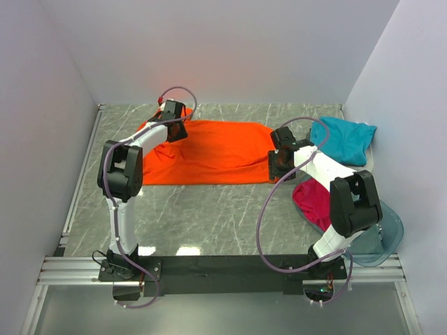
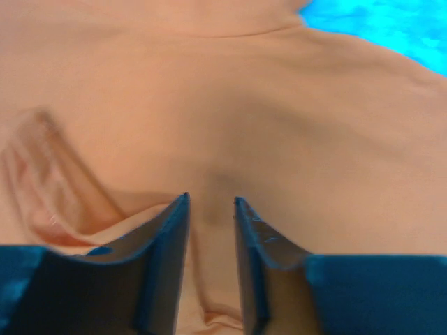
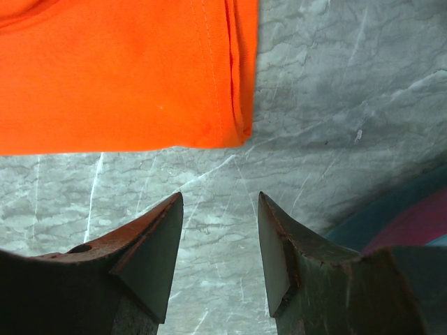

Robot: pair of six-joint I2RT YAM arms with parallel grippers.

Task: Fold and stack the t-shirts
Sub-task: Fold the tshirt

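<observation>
**Orange tee spread flat, one claw on it, one beside it**

The grey marbled table (image 1: 209,223) fills the floor of the white-walled cell. The largest thing on it is the orange t-shirt (image 1: 209,155), spread wide across the far middle in a rough rectangle with soft creases; its long edges run left to right.

At the right near corner a clear bluish plastic tub (image 1: 388,236) lies partly behind the right arm, with the magenta t-shirt (image 1: 313,199) bunched at its inner edge, next to that arm. The teal t-shirt (image 1: 346,139) sits crumpled at the far right by the wall, well apart from the orange one's right edge.

The left gripper (image 1: 177,131) is down on the far left corner of the orange t-shirt. In the left wrist view orange cloth (image 2: 230,118) fills nearly the whole picture, with a strip of teal (image 2: 391,28) at the top right. The left gripper (image 2: 209,209) has its jaws apart and opening, cloth showing beyond the gap and nothing pinched between them.

The right gripper (image 1: 278,165) hangs at the shirt's right edge. From the right wrist, its fingers (image 3: 220,202) stand clearly apart over bare marble, holding nothing, the shirt's hemmed corner (image 3: 234,105) just ahead of the tips and not touched. A sliver of magenta (image 3: 419,223) shows at the right.
</observation>
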